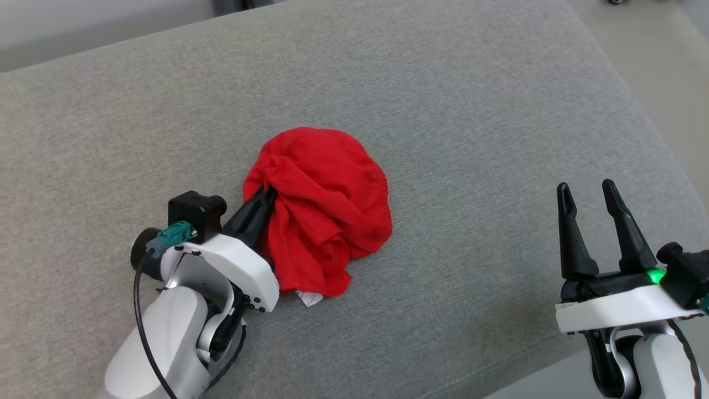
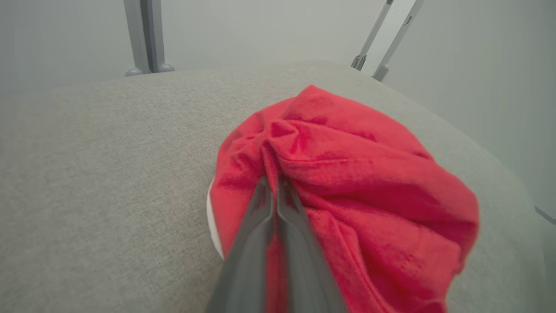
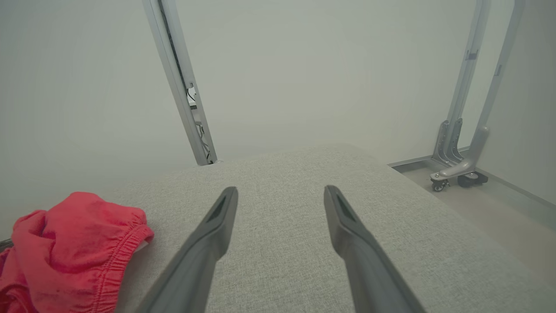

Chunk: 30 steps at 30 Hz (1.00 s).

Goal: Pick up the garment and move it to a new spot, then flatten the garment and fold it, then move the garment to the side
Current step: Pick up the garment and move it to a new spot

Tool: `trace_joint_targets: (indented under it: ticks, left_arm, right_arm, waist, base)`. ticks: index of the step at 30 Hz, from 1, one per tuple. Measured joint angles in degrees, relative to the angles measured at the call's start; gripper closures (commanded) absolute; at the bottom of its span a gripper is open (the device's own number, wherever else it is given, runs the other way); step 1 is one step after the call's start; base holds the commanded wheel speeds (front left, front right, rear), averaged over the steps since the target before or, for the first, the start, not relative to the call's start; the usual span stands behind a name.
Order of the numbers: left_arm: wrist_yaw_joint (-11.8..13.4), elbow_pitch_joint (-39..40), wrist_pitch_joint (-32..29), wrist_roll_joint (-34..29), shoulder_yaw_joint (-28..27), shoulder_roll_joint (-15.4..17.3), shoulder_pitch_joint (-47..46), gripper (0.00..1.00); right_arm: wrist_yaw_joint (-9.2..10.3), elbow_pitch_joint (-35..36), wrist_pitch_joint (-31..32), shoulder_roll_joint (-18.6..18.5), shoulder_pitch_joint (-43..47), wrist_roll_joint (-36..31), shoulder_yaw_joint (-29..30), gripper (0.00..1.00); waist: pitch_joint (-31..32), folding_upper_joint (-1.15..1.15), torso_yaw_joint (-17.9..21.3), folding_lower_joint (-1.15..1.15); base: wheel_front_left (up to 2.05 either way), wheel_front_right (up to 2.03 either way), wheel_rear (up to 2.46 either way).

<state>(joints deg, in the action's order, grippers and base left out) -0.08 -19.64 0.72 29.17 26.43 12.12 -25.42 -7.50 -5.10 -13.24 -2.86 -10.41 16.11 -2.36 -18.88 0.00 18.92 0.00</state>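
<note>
So, I'm on the first step: setting the garment point(image 1: 327, 205) down at its new spot. My left claw point(image 1: 265, 197) is pinched fully together on a ridge of the red cloth at the left side of the heap, coming in low from the lower left. The left wrist view shows the fold caught between the two fingers.

The garment lies crumpled in a rounded heap near the middle of the grey cushion point(image 1: 443, 83). As far as I can judge it rests on the cushion and is not lifted. My right claw point(image 1: 586, 188) stands wide apart with nothing in it, well off to the garment's right, near the cushion's edge.

Next, I judge, my left claw opens and backs away, leaving the cloth on the cushion. The pinch takes only a thin fold, so I'd raise slowly in case it slips.
</note>
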Motion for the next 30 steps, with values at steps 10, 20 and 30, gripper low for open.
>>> trace_joint_targets:
  ticks: [10,20,30]
  left_arm:
    - [-0.29,-0.97,5.16,-0.91,0.98,-0.79,-0.24,0.00]
    - [7.03,7.02,11.02,0.20,-5.72,1.13,7.08,0.00]
    - [10.93,10.61,13.44,1.08,-12.27,4.06,13.76,0.00]
  right_arm:
    - [0.00,-0.71,0.08,0.09,-1.14,-2.07,0.58,0.00]
    - [0.00,-0.22,2.36,0.08,-0.59,-4.64,1.08,0.00]
    - [0.00,0.19,4.16,-0.23,0.20,-5.93,0.14,0.00]
  waist:
    - [2.32,0.00,-4.66,0.00]
    - [7.41,0.00,-10.94,0.00]
    - [11.13,0.00,-16.22,0.00]
  base:
    - [0.00,0.00,0.00]
    - [0.00,0.00,0.00]
    - [0.00,0.00,0.00]
